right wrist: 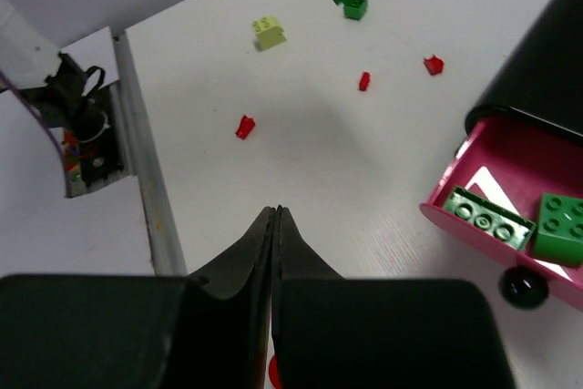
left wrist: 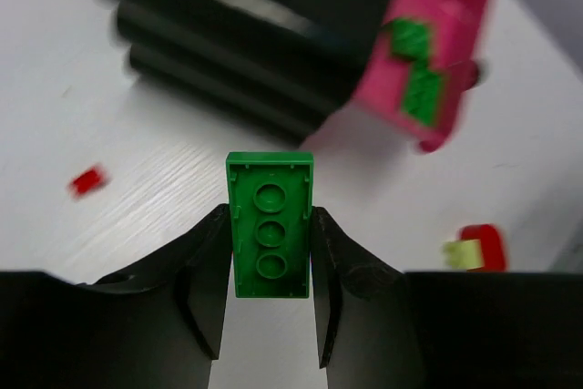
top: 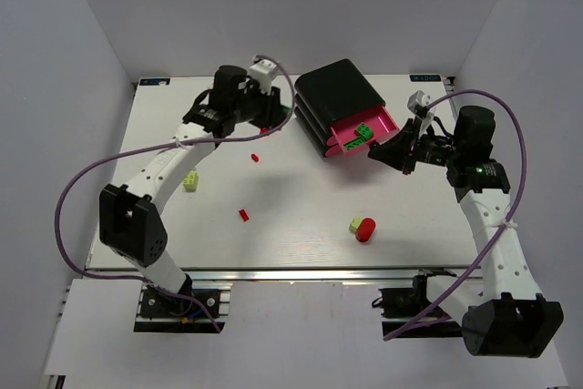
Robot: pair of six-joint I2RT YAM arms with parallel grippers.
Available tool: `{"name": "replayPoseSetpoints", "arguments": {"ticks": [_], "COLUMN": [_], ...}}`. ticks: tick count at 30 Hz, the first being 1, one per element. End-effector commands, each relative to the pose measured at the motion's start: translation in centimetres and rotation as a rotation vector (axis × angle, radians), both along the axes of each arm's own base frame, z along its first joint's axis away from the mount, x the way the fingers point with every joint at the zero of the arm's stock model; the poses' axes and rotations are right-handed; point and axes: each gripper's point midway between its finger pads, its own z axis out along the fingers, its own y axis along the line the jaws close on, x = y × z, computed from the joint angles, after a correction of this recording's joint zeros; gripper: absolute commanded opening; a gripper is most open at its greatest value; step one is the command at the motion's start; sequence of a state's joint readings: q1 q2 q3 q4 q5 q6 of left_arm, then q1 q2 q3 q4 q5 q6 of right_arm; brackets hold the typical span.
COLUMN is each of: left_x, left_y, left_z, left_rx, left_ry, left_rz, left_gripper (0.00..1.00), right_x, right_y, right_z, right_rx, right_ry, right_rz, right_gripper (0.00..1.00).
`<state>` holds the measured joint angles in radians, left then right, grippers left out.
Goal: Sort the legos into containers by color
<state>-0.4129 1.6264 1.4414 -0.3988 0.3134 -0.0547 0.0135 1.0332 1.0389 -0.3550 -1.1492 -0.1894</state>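
**Surroundings.** A white table with faint wood grain carries the glossy black cabinet, rounded at its corners, at the far centre. One pink drawer stands pulled out toward the right arm, with a dark round knob on its front. Two dark green bricks lie inside it (which tier the drawer belongs to is not clear). In the top view the cabinet's body lies between the left gripper and the open drawer. The right gripper sits just beside the drawer's front.

**Loose pieces.**
- A yellow-green brick lies near the left arm.
- Small red pieces are scattered mid-table.
- A red rounded piece touches a second yellow-green brick at the near centre.
- A further green brick rests under the left arm.

**Held item.** The left gripper's fingers are clamped on a green brick, just left of the cabinet. It is smooth hard plastic, rectangular, with its hollow underside and three round tubes facing the wrist camera. Its long axis runs crosswise to the fingers, and the grip is across the narrow width.

**Right gripper.** The fingers are pressed together with nothing between them.
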Motion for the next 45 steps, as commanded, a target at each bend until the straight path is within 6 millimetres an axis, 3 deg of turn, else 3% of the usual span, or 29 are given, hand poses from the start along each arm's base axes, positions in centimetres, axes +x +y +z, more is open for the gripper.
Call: {"name": "replayPoseSetpoints", "arguments": {"ticks": [1, 3, 4, 6, 7, 9, 13, 14, 16, 17, 21, 24, 28, 32, 33, 34, 37, 39, 41, 42, 43, 44, 45], "left_x": [-2.7, -4.0, -3.4, -4.2, -3.3, -3.3, -1.2, -0.6, 0.0, 0.8, 1.6, 1.7, 1.4, 0.2, 0.6, 0.0, -0.5, -1.2, 0.1, -0.5, 0.4, 0.2, 0.0], "left_y": [-7.0, -10.5, -12.2, -15.3, -16.7, -18.9, -21.7, -22.5, -23.3, -23.2, -23.4, -23.4, -23.4, -20.8, -19.6, -18.9, -13.3, -8.7, -3.5, -1.1, 2.1, 3.9, 5.5], "left_z": [3.1, 3.8, 4.6, 5.1, 5.5, 5.5, 5.1, 3.6, 4.3, 4.1, 2.6, 2.5, 5.0, 9.7, 10.4, 10.9, 11.7, 10.3, 8.6, 6.5, 5.2, 3.7, 1.6], "left_rx": [-0.133, -0.151, -0.159, -0.160, -0.161, -0.150, -0.138, -0.115, -0.123, -0.112, -0.092, -0.088, -0.128, -0.161, -0.171, -0.181, -0.158, -0.121, -0.082, -0.052, -0.030, -0.001, 0.020], "left_ry": [0.017, 0.016, -0.004, -0.011, -0.031, -0.043, -0.078, -0.072, -0.094, -0.102, -0.097, -0.094, -0.125, -0.192, -0.207, -0.209, -0.242, -0.218, -0.183, -0.124, -0.093, -0.050, 0.000], "left_rz": [-0.214, -0.278, -0.288, -0.327, -0.321, -0.326, -0.282, -0.258, -0.242, -0.206, -0.153, -0.148, -0.151, -0.099, -0.071, -0.067, 0.075, 0.193, 0.338, 0.393, 0.470, 0.509, 0.552], "left_gripper": [0.09, 0.09, 0.09, 0.11, 0.11, 0.12, 0.16, 0.17, 0.23, 0.34, 0.56, 0.60, 0.61, 0.54, 0.48, 0.33, 0.13, 0.08, 0.06, 0.06, 0.08, 0.30, 0.42], "right_x": [2.2, 3.2, 3.3, 4.1, 4.2, 4.2, 4.2, 4.2, 4.1, 4.1, 4.0, 3.9, 4.0, 4.0, 4.0, 4.0, 3.9, 3.8, 3.8, 3.8, 3.8, 3.8, 3.8], "right_y": [-0.9, -1.6, -1.8, -2.8, -3.0, -3.0, -3.2, -3.2, -3.2, -3.3, -3.3, -3.1, -3.2, -3.1, -3.0, -3.0, -2.9, -2.8, -2.7, -2.7, -2.6, -2.5, -2.5], "right_z": [-0.1, 0.1, -0.3, -0.1, -0.3, -0.3, -0.2, -0.1, 0.1, 0.1, 0.1, 0.1, -0.1, -0.4, -0.4, -0.5, -0.6, -0.8, -0.9, -1.0, -1.1, -1.3, -1.3], "right_rx": [-0.028, -0.040, -0.043, -0.043, -0.043, -0.040, -0.042, -0.041, -0.039, -0.039, -0.039, -0.038, -0.038, -0.037, -0.036, -0.035, -0.031, -0.028, -0.023, -0.022, -0.019, -0.017, -0.018], "right_ry": [-0.041, -0.070, -0.065, -0.077, -0.074, -0.073, -0.077, -0.082, -0.087, -0.091, -0.092, -0.092, -0.087, -0.076, -0.076, -0.073, -0.068, -0.064, -0.060, -0.058, -0.050, -0.041, -0.042], "right_rz": [-0.128, -0.208, -0.227, -0.285, -0.293, -0.295, -0.301, -0.301, -0.303, -0.303, -0.298, -0.289, -0.287, -0.275, -0.272, -0.269, -0.258, -0.247, -0.241, -0.240, -0.237, -0.230, -0.228], "right_gripper": [0.00, 0.00, 0.00, 0.00, 0.00, 0.00, 0.00, 0.00, 0.00, 0.00, 0.00, 0.00, 0.00, 0.00, 0.00, 0.00, 0.00, 0.00, 0.00, 0.00, 0.00, 0.00, 0.04]}}
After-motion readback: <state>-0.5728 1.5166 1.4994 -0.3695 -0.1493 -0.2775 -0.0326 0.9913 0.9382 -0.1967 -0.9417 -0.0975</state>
